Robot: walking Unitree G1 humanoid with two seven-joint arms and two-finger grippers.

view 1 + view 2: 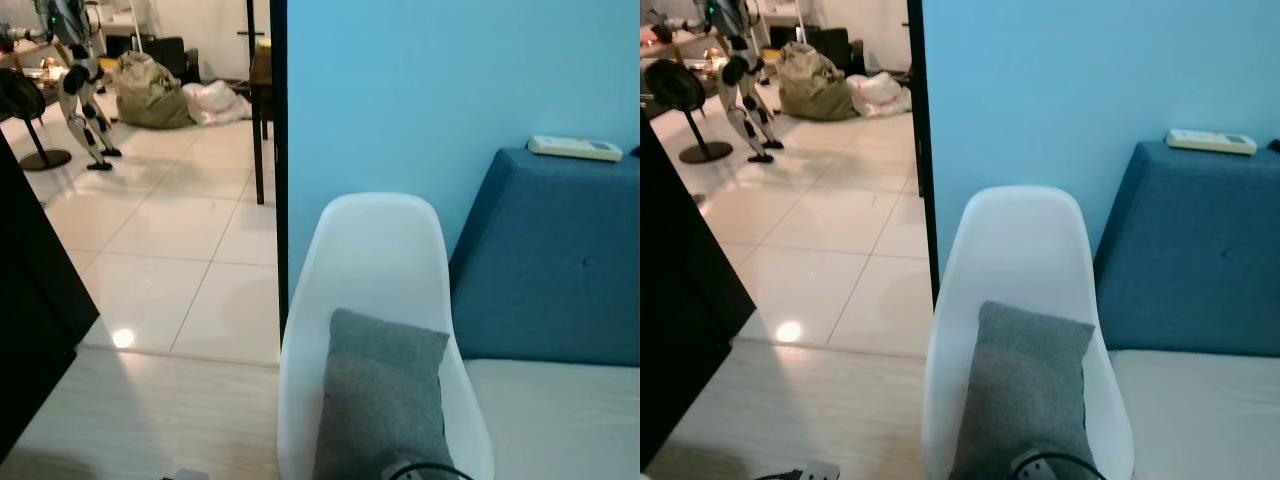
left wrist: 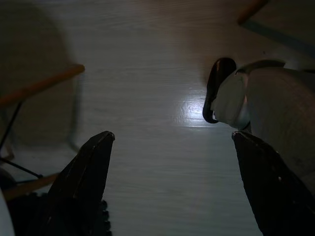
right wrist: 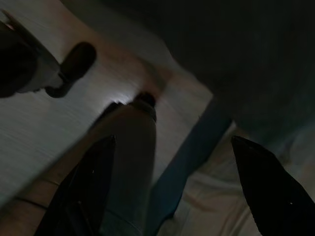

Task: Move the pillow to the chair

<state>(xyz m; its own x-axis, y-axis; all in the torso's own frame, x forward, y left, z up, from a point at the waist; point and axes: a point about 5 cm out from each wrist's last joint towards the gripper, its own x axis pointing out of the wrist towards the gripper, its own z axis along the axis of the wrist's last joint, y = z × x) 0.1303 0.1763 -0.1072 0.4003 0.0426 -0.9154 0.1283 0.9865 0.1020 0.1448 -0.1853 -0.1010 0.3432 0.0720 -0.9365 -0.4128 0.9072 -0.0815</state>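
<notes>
We see the grey pillow (image 1: 385, 400) propped upright against the white chair (image 1: 375, 250) back, both our claws (image 2: 167, 191) (image 3: 177, 191) hanging spread and empty, so a nudge could tip it off the seat.

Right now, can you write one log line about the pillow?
pillow: leaning upright in white chair | left gripper: open, idle | right gripper: open, idle | sofa: beside chair
</notes>
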